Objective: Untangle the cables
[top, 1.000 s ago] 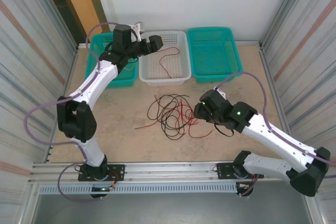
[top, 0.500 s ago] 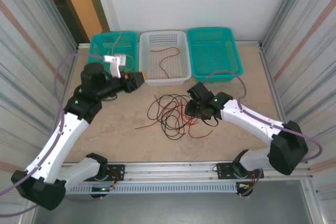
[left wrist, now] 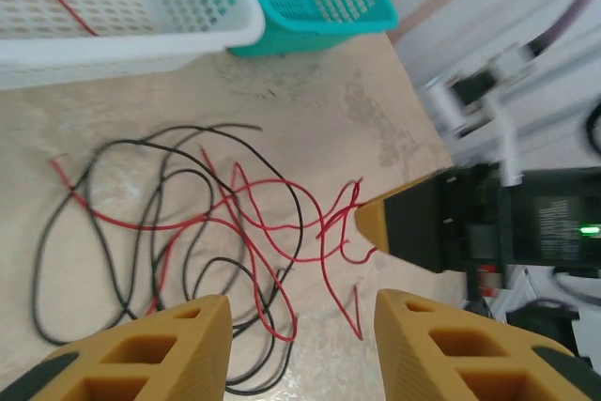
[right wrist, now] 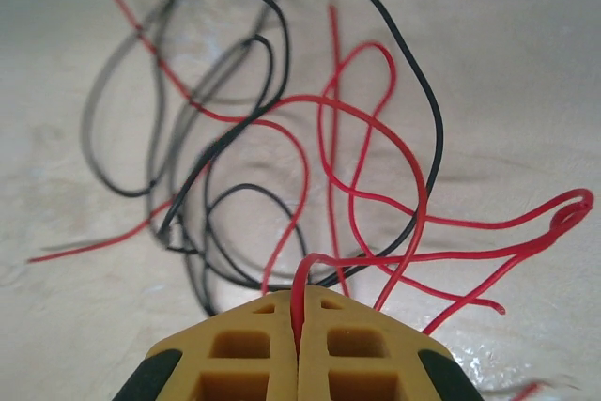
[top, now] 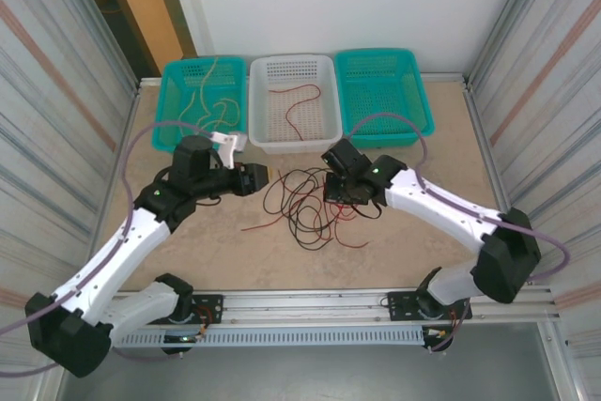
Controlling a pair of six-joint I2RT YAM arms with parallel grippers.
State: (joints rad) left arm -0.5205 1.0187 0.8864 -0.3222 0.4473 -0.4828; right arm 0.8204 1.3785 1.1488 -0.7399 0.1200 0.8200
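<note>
Red cable (right wrist: 298,281) pinched, end hidden between right fingers (right wrist: 235,363)

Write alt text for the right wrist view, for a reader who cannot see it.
The right end effector, its yellow fingers shut, pinches a red cable at the bottom centre. Beyond it, more red loops and black cables lie tangled on a beige table.
</note>
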